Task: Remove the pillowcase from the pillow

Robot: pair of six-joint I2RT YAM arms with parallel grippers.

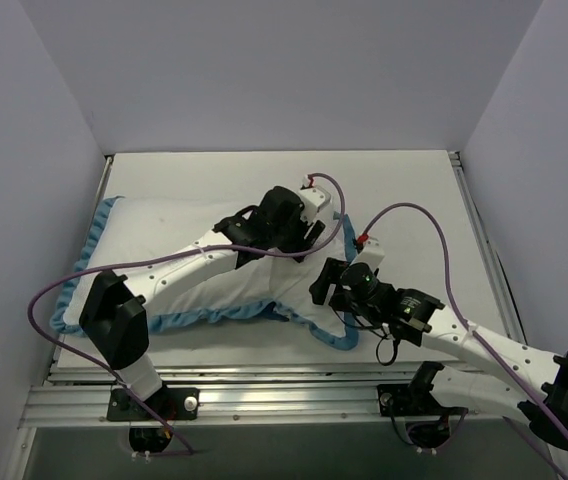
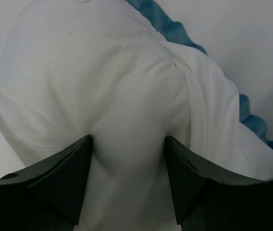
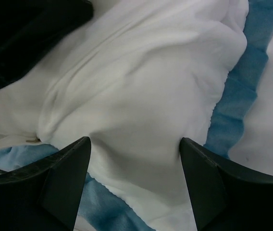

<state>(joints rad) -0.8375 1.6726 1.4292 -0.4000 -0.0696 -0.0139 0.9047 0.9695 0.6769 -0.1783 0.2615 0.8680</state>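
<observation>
The pillowcase lies white side up across the left and middle of the table, with its ruffled blue edging along the near side. It looks plump, and I cannot tell the pillow's own white cloth apart from it. My left gripper is at its right end. In the left wrist view the left gripper is open, its fingers pressed down either side of a white cloth bulge. My right gripper is at the near right corner. It also stands open, astride white cloth beside the blue edging.
The white table extends bare to the right and behind the pillowcase, enclosed by pale walls. A metal rail runs along the near edge. Purple cables loop above both arms. The left arm's black body sits close above the right gripper.
</observation>
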